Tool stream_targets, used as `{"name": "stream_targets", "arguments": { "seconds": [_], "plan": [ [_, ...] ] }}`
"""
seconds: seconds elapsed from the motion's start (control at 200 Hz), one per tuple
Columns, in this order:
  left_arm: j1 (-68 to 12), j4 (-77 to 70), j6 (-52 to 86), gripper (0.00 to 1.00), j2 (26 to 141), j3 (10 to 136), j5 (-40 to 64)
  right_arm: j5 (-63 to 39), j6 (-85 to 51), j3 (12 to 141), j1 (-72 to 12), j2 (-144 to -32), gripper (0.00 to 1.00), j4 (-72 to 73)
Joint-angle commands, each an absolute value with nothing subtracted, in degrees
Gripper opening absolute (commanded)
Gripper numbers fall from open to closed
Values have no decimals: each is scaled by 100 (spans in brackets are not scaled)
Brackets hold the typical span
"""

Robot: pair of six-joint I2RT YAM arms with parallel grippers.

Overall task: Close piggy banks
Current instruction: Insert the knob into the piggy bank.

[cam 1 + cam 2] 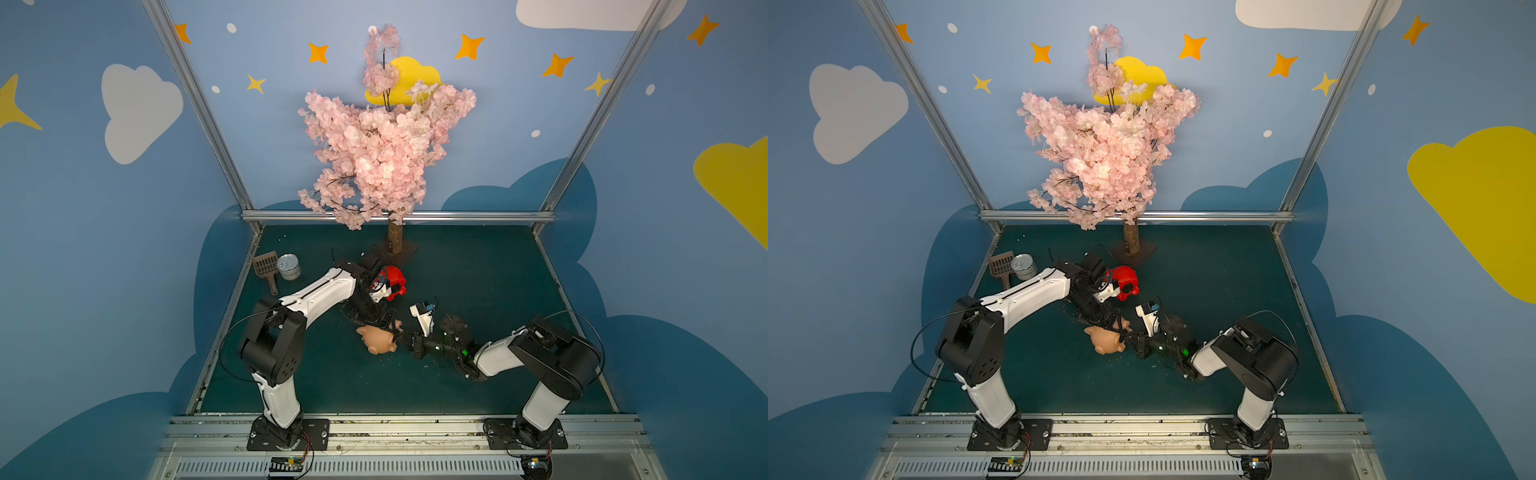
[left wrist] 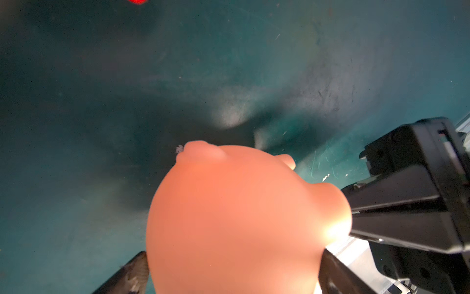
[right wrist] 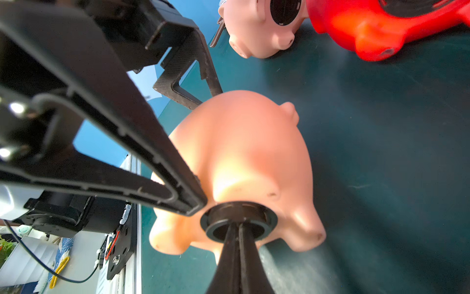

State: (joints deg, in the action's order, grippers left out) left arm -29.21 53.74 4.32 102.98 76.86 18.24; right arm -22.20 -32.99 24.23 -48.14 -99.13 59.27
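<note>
Green tabletop [image 1: 478, 291] under me, blossom tree [image 1: 382, 153] standing at its far edge. Both my arms reach into the middle.

The near peach pig [image 1: 376, 338] lies on its side there, belly and legs turned toward my right arm. It sits right between my left fingers [image 2: 132, 277]. They're spread as wide as they go, one along each flank, close against the plastic. Gripping or merely flanking, I can't tell.

The red pig [image 1: 397, 274] sits just beyond, toward the tree, and the right wrist view picks up a second peach pig [image 3: 256, 30] beside it. Tin can [image 1: 289, 266] and brown scoop [image 1: 266, 268] are parked far left, side by side.

Smallest now: the black plug [image 3: 211, 219] sits in the near pig's belly hole. My right fingers [image 3: 251, 267] are pressed fully together, tips poking into its hollow.
</note>
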Motion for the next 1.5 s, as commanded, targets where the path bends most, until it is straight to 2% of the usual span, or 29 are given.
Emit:
{"name": "stream_targets", "arguments": {
  "seconds": [0.0,0.756,1.301,1.497],
  "plan": [
    [-2900,5432,401,98,10256,7662,1968,-2305,-3227,2531,-4819,-9993,0,5979],
    [-2899,5476,323,95,10310,7688,2051,-2408,-2699,2962,-4705,-9713,0,4674],
    [-2899,5484,286,92,10372,7690,2109,-2415,-2616,3050,-4674,-9501,0,4575],
    [-2899,5489,281,91,10408,7708,2118,-2459,-2614,3039,-4657,-9418,5,4646]
  ]
}}
